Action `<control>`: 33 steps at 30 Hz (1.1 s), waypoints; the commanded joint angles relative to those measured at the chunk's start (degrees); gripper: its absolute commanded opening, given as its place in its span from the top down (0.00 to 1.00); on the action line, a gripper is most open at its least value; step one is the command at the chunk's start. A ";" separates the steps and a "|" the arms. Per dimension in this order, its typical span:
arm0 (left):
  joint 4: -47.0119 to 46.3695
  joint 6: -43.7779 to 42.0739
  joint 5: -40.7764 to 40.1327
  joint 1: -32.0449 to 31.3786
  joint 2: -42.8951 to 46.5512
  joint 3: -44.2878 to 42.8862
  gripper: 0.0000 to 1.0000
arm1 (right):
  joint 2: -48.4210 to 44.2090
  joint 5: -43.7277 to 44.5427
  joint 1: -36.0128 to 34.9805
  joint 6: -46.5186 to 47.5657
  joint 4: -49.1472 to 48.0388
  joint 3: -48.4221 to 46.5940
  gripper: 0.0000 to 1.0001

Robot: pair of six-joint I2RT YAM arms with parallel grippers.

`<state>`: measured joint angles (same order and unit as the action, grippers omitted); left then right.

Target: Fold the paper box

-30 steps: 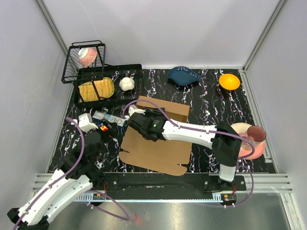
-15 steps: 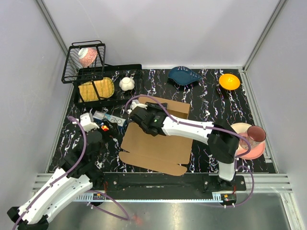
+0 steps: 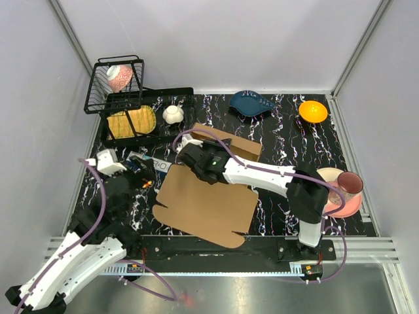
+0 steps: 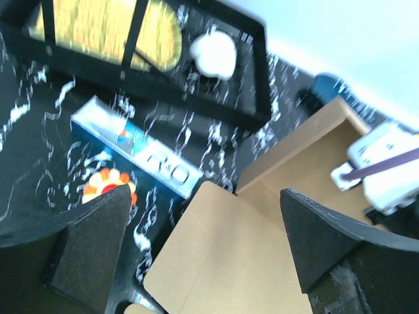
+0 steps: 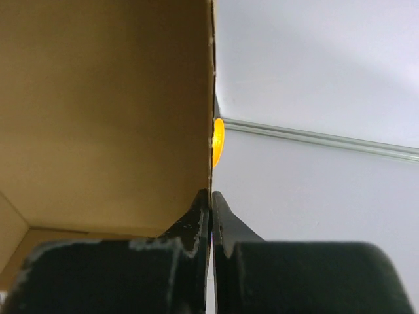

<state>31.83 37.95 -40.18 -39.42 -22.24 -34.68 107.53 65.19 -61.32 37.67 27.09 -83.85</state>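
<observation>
1. The flat, plain brown corrugated-cardboard paper box [image 3: 209, 206] lies mid-way across the black marbled table [image 3: 281, 134], its back flap raised.
2. The right gripper [image 5: 211, 196] is pressed together, pinching that flap's edge.
3. The left gripper [image 4: 204, 196] hovers spread wide over the box's left corner.

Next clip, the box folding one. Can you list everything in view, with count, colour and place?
paper box: one, brown, table centre, far flap raised
wire basket: one, black, far left corner, pink-and-white item inside
tray: one, black, beside the basket
yellow item: one, in the tray
white pot: one, in the tray
dish: one, blue, far centre
bowl: one, orange, far right
plates: two, one cream and one pink, right edge
cup: one, dark red, on the plates
carton: one, blue and white, left of the box
small orange item: one, near the carton
left gripper: open, above the box's left corner
right gripper: shut on the raised flap's edge
</observation>
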 commanded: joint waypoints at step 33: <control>-5.65 -1.14 -3.59 -0.13 7.21 -9.10 0.01 | -46.62 -52.54 30.74 -132.02 16.32 35.86 1.00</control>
<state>24.27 33.32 -45.15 -39.42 -15.44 -46.52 61.87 9.54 -25.61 -69.89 44.58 -52.16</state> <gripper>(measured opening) 0.984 0.014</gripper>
